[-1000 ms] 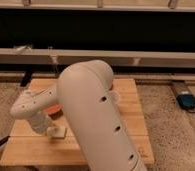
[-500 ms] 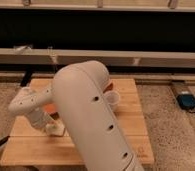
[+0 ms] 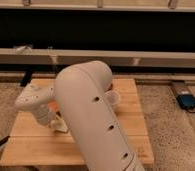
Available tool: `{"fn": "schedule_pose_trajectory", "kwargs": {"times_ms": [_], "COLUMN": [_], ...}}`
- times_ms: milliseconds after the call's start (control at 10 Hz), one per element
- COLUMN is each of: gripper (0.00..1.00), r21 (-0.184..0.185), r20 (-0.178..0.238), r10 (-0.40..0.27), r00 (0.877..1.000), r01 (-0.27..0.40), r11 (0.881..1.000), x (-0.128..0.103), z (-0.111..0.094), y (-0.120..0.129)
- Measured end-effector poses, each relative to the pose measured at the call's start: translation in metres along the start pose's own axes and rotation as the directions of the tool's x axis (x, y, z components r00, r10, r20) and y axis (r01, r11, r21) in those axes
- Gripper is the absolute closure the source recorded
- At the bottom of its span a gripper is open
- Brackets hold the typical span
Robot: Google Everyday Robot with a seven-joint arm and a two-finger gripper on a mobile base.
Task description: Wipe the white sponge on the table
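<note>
My gripper (image 3: 57, 123) hangs from the white wrist (image 3: 35, 102) and is down at the surface of the left half of the light wooden slatted table (image 3: 133, 136). A small off-white patch at its tip looks like the white sponge (image 3: 62, 127), lying against the wood. I cannot tell whether the gripper holds it. My big white arm link (image 3: 93, 115) crosses the middle of the view and hides much of the tabletop.
A sliver of an orange bowl (image 3: 53, 106) shows behind the wrist. A translucent white cup (image 3: 114, 98) peeks out right of the arm. A long bench or rail (image 3: 156, 57) runs behind the table. A blue object (image 3: 187, 101) lies on the floor at the right.
The wrist and the big arm link have shifted a little to the right since half a second ago. The gripper stays low on the table's left part, moved slightly right.
</note>
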Motion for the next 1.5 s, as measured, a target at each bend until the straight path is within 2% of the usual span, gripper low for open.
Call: {"fn": "schedule_pose_trajectory", "kwargs": {"times_ms": [400, 800, 1100, 1500], "gripper": [1.0, 1.0, 1.0, 1.0], "r21": [-0.005, -0.021, -0.036, -0.056], "r20": [-0.004, -0.01, -0.017, -0.008], "r10": [0.064, 0.109, 0.124, 0.114], "r00": [0.998, 0.994, 0.992, 0.993], "r01": [-0.064, -0.109, -0.125, -0.114], "r11": [0.998, 0.994, 0.992, 0.992], "x": [0.015, 0.037, 0.054, 0.069], "z": [0.003, 0.01, 0.015, 0.017], "y": [-0.02, -0.029, -0.026, -0.012]}}
